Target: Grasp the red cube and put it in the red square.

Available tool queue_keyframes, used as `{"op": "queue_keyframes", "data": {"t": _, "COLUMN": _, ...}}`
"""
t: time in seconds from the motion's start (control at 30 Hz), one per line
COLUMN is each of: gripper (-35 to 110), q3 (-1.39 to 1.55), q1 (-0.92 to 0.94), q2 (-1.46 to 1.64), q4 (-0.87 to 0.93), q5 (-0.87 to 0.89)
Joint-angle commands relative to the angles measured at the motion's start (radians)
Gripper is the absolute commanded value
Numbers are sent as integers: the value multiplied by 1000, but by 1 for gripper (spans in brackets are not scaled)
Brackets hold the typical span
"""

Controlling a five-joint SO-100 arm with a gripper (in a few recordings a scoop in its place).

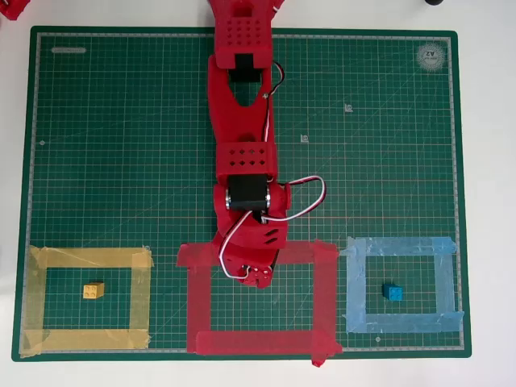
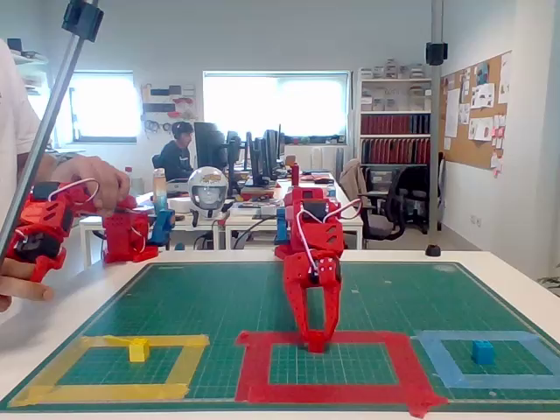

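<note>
I am reaching my pincer (image 2: 317, 343) down to the mat (image 1: 121, 145) at the strip of the red square (image 1: 201, 343) nearest my base, low in the middle of both views; its tips look drawn close together, perhaps around the red cube, but I cannot tell, red hiding against red. So I am judging the delivery to be nearly done or just finishing. The yellow cube (image 1: 93, 290) and blue cube (image 1: 393, 293) are sitting inside their own tape squares at lower left and lower right.

Red arm (image 2: 308, 254) stretched forward, pitched steeply down, jaws near-closed.
</note>
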Motion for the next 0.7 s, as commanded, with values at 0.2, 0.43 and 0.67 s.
{"op": "queue_keyframes", "data": {"t": 0.2, "gripper": 12, "q3": -71, "q1": 15, "q2": 67, "q4": -14, "q5": -14}}
{"op": "queue_keyframes", "data": {"t": 0.43, "gripper": 12, "q3": -83, "q1": 18, "q2": 67, "q4": -14, "q5": -14}}
{"op": "queue_keyframes", "data": {"t": 0.67, "gripper": 12, "q3": -133, "q1": 35, "q2": 67, "q4": -14, "q5": -5}}
